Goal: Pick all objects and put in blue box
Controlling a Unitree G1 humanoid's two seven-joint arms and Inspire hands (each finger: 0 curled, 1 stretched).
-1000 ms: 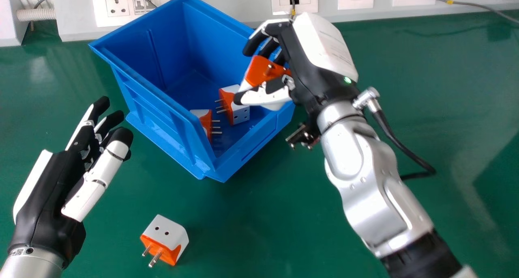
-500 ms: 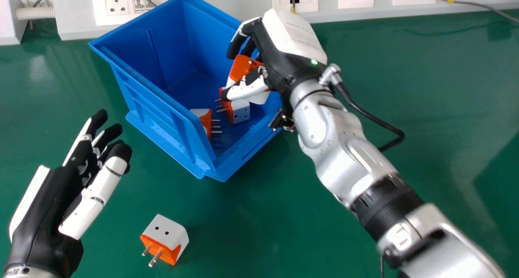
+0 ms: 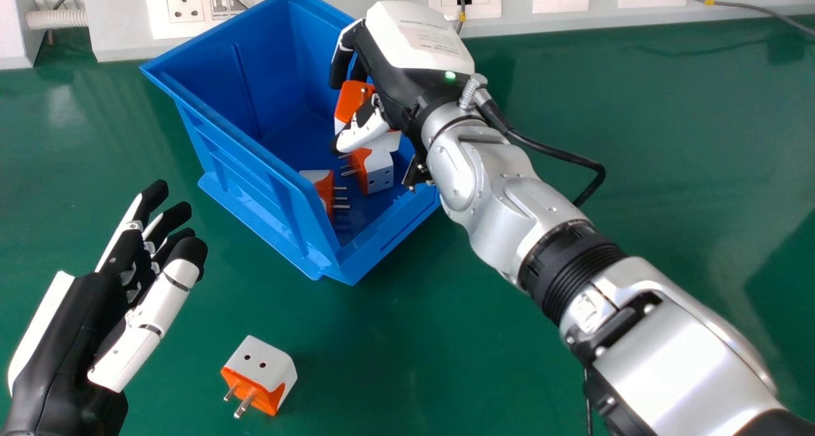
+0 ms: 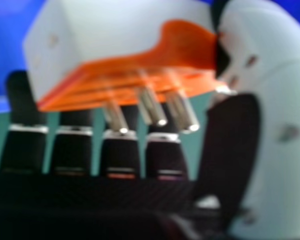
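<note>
Green counter (image 3: 446,334) and wall sockets (image 3: 184,5) frame the right robot hand (image 3: 388,73), its thumb and fingers clamped on an orange-and-white adapter (image 3: 352,98) over the blue box (image 3: 255,194). Two more adapters (image 3: 377,170) lie inside; a fourth adapter (image 3: 261,366) rests outside, near the left robot hand (image 3: 70,334), fingers loosely extended.

White and orange plug adapter (image 4: 125,60) with metal pins, between the hand's (image 4: 20,102) dark fingers and thumb, blue behind

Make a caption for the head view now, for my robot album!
Right hand holds a white-and-orange plug over the blue box.
</note>
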